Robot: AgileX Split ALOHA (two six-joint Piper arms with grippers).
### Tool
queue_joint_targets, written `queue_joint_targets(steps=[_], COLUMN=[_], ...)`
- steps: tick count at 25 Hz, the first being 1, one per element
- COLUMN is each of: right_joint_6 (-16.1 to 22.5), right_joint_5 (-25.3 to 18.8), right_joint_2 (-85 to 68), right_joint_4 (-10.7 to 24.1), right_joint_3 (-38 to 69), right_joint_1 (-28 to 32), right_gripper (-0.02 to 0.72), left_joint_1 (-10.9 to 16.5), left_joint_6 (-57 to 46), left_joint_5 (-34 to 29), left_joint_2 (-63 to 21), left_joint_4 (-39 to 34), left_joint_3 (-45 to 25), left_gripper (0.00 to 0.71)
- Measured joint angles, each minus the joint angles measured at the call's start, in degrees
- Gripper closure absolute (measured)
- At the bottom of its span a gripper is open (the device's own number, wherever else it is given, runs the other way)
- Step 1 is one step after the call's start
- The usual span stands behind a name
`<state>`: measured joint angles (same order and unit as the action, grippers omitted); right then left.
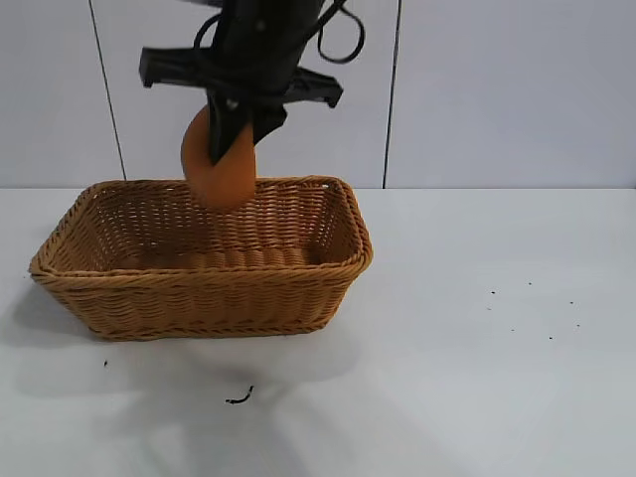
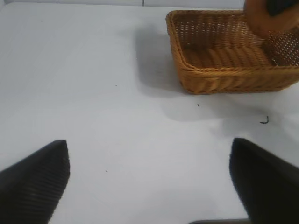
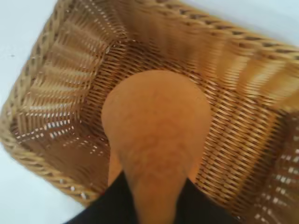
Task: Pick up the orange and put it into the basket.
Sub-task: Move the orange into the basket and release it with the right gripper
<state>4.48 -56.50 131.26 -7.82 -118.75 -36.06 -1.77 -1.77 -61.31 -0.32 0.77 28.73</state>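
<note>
I have the right gripper (image 1: 235, 134) with its jaws clamped on the orange (image 1: 217, 169), hanging long axis upright, rounded end down, above the basket (image 1: 328, 268). Left gripper (image 2: 149, 179) open over the surface (image 2: 93, 93).

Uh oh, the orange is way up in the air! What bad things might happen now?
1. The right gripper holds the orange above the middle of the basket. Let go from there, it may bounce or roll against a wall, perhaps out.
2. The fingers pinch only the orange's upper part, so it might slip early.

The left gripper waits open above the table, away from the basket.
</note>
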Motion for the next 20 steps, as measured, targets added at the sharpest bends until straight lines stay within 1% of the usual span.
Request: queue_joint_targets(steps=[7,8,9,10,11,13,14,15,16,17,20], right_joint_6=[0.34,0.34,0.34,0.34,0.34,0.34,-0.1,-0.4,-0.54,-0.62,-0.41], right_joint_5=[0.91,0.91,0.91,0.85,0.72,-0.07,-0.52,-1.09,-1.87,-2.79,-5.91], right_joint_2=[6.47,6.74,6.74,6.74,6.6,6.18,5.78,5.16,4.62,3.89,1.36], right_joint_4=[0.24,0.06,-0.22,-0.43,-0.61,-0.77,-0.77,-0.77,-0.71,-0.57,1.9], right_joint_3=[0.0,0.0,0.0,0.0,0.0,0.0,0.0,0.0,-0.15,-0.57,-3.21], right_joint_1=[0.0,0.0,0.0,0.0,0.0,0.0,0.0,0.0,0.0,0.0,0.0], right_gripper=[0.657,0.649,0.617,0.57,0.489,0.271,0.184,0.113,0.071,0.046,0.018], left_joint_1=[0.0,0.0,0.0,0.0,0.0,0.0,0.0,0.0,0.0,0.0,0.0], left_joint_6=[0.0,0.0,0.0,0.0,0.0,0.0,0.0,0.0,0.0,0.0,0.0], left_joint_5=[0.0,0.0,0.0,0.0,0.0,0.0,0.0,0.0,0.0,0.0,0.0], left_joint_2=[0.0,0.0,0.0,0.0,0.0,0.0,0.0,0.0,0.0,0.0,0.0], left_joint_4=[0.0,0.0,0.0,0.0,0.0,0.0,0.0,0.0,0.0,0.0,0.0], left_joint_3=[0.0,0.0,0.0,0.0,0.0,0.0,0.0,0.0,0.0,0.0,0.0], left_gripper=[0.044,0.044,0.044,0.044,0.044,0.044,0.044,0.044,0.044,0.044,0.044])
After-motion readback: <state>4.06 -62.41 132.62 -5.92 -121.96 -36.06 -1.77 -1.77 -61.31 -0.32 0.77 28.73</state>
